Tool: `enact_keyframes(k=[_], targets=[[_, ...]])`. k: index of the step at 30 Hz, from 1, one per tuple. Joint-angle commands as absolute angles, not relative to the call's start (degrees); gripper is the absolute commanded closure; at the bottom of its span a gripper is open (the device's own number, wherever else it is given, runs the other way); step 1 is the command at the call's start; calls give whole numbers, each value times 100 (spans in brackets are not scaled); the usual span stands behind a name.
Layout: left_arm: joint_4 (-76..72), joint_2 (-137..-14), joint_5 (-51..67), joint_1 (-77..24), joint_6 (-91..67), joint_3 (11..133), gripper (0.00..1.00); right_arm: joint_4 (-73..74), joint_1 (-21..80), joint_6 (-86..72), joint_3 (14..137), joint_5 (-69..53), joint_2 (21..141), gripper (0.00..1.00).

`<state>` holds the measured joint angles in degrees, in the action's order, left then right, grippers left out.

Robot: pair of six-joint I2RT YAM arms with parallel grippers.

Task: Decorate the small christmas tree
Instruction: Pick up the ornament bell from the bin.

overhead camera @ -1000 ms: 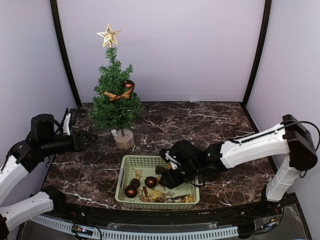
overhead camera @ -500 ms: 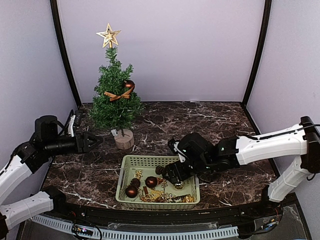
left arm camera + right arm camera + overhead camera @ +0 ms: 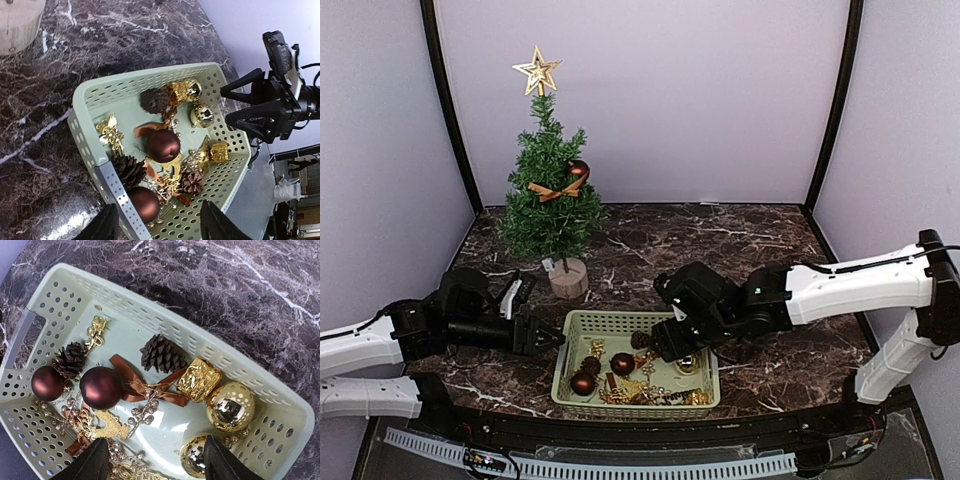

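Note:
The small christmas tree [image 3: 548, 195] stands at the back left on its wooden stump [image 3: 568, 279]. It carries a gold star [image 3: 537, 72], a brown bow [image 3: 556, 189] and a dark red ball [image 3: 578, 169]. A pale green basket [image 3: 610, 317] of ornaments sits in front of it. My left gripper [image 3: 555, 340] [image 3: 160, 227] is open just outside the basket's left end. My right gripper [image 3: 660, 350] [image 3: 155, 465] hangs open and empty over the basket's middle, near a gold ball [image 3: 195, 455] and a gold deer [image 3: 107, 425].
The basket [image 3: 150, 296] also holds a larger brown ball [image 3: 100, 386], a brown ribbon bow [image 3: 145, 385], a gold gift box, a second gold ball [image 3: 230, 406] and pine cones [image 3: 161, 354]. Purple walls close in the marble table [image 3: 720, 250] on three sides.
My left arm has swung from beside the tree down and right to the basket's left end. The right gripper has shifted slightly over the basket, still empty.

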<state>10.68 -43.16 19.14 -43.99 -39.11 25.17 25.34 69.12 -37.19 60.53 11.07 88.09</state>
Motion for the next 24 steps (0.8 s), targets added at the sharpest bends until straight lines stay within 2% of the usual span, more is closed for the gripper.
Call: enact_keyframes(k=[1, 7, 14, 24], targets=[[733, -4616, 1416, -4687, -4446, 2441, 42, 2665, 7069, -3963, 6141, 1369, 9040, 36], [500, -4817, 1441, -4706, -4745, 2292, 40, 3203, 6994, -4303, 6320, 2154, 9171, 36], [315, -4946, 1413, -4711, -4784, 2282, 39, 3100, 6754, -4294, 6351, 2204, 9390, 37], [591, -4701, 1286, -4711, -4822, 2264, 39, 3139, 6669, -4020, 6529, 2349, 10045, 52]])
